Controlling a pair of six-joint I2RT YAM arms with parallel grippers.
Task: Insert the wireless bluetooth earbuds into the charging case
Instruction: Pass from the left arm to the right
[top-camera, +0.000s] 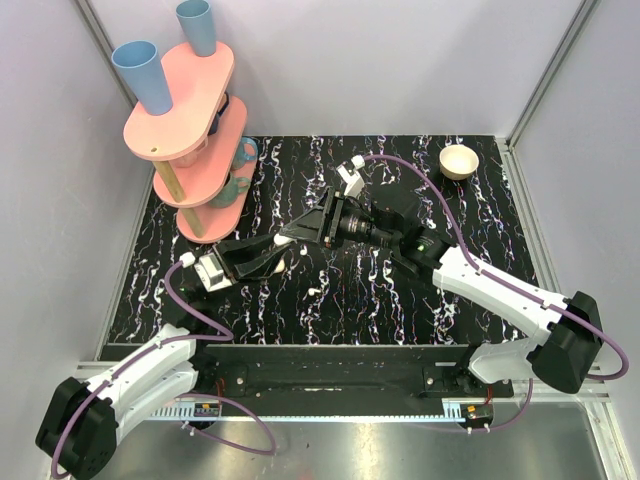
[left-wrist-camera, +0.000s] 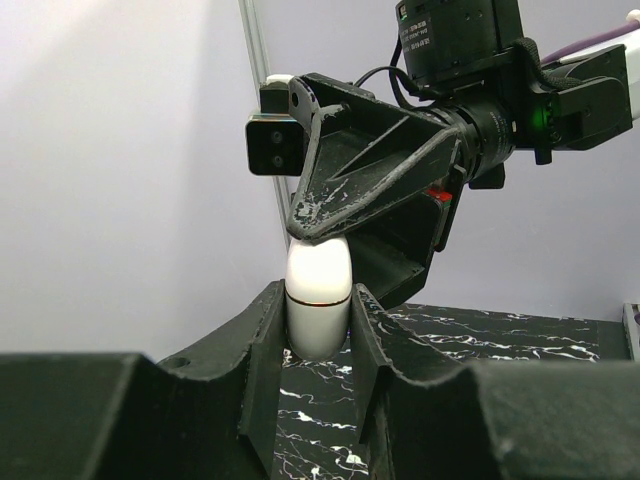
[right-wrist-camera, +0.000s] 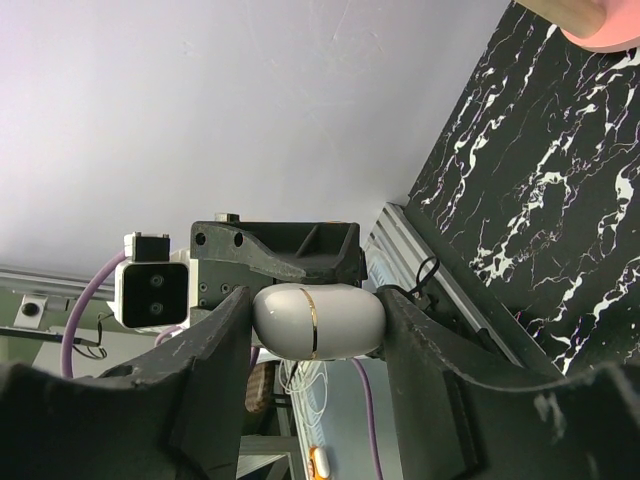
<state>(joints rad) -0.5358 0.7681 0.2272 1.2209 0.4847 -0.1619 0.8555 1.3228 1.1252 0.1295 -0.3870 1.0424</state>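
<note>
Top view, table: a black table with white streaks is lying under both arms.
Top view, left pincer: the left pincer is reaching toward the middle of the table.
Top view, right pincer: the right pincer is coming in from the other side and meeting it tip to tip.
Top view, charging case: only a small bit of the white charging case is showing where the two pincers are meeting.
Top view, earbud: a tiny white earbud is lying on the table near the left pincer, outside the case. I cannot tell where the other one is.
Top view, other things: a pink rack is standing at the far left with blue cups on it. A bowl is sitting at the far right.
Left wrist view, left pincer: the left pincer is pinching the lower part of the case.
Left wrist view, charging case: the charging case is standing tall, up off the table, with its lid sitting shut.
Left wrist view, right pincer: the right pincer is pressing on the top of the case.
Right wrist view, right pincer: the right pincer is squeezing the case, one finger on each end.
Right wrist view, charging case: the charging case is lying sideways here, with a thin line around its middle.
Right wrist view, left pincer: the left pincer is showing just behind the case.
</note>
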